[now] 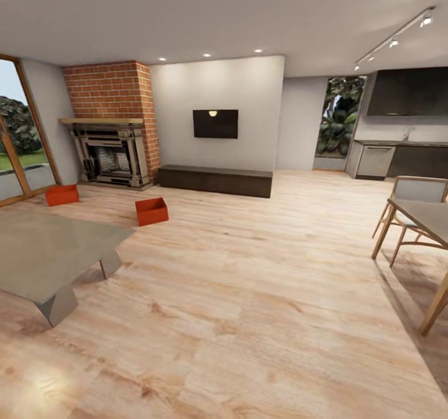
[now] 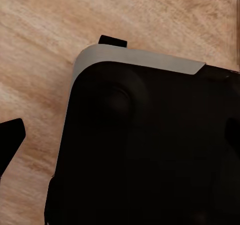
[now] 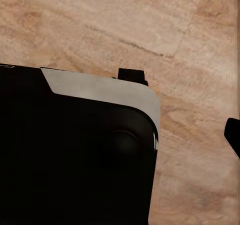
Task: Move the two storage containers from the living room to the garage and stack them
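Upright, two storage containers [image 1: 152, 211] [image 1: 62, 194], long axes skewed, fingers [image 2: 12, 140] state unclear

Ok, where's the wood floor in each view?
Head: floor spreads across the lower picture, under the left bin and right bin.
Left wrist: floor beyond the robot's black base.
Right wrist: floor beyond the base.
Shared landmark: the planks themselves.
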Robot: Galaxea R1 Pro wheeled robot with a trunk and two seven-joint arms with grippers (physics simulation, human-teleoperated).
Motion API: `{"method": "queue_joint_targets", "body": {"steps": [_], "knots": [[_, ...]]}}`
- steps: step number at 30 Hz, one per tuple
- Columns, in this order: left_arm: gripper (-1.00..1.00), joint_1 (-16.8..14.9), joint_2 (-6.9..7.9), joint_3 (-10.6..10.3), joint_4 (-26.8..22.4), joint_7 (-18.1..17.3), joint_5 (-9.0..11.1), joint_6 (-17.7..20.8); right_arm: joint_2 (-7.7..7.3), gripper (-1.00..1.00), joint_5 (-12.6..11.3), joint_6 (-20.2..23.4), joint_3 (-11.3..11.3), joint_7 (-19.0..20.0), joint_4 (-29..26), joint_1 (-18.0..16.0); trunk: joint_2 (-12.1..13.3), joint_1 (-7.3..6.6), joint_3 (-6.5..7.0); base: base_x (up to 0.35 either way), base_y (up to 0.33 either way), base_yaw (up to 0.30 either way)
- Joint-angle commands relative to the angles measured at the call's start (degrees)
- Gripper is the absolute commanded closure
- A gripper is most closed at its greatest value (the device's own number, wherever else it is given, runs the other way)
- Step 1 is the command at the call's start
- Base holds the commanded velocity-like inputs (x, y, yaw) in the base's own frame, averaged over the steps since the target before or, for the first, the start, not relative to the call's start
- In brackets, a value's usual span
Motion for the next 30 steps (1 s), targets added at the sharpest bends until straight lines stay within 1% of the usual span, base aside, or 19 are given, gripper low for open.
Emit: {"method": "queue_joint_targets", "body": {"steps": [1, 30], "knots": [[-1.00, -0.01, -0.02, 0.30, -0.01, 0.02, 0.10, -0.10, 0.01, -1.00, -0.59, -0.34, 0.48, 0.12, 0.17, -0.07, -0.02, 0.03, -0.05, 0.323, 0.000, 0.000], [-1.00, -0.01, -0.02, 0.30, -0.02, 0.02, 0.10, -0.09, 0.01, -1.00, -0.60, -0.34, 0.48, 0.12, 0.17, -0.05, -0.02, 0.03, -0.05, 0.323, 0.000, 0.000]]}}
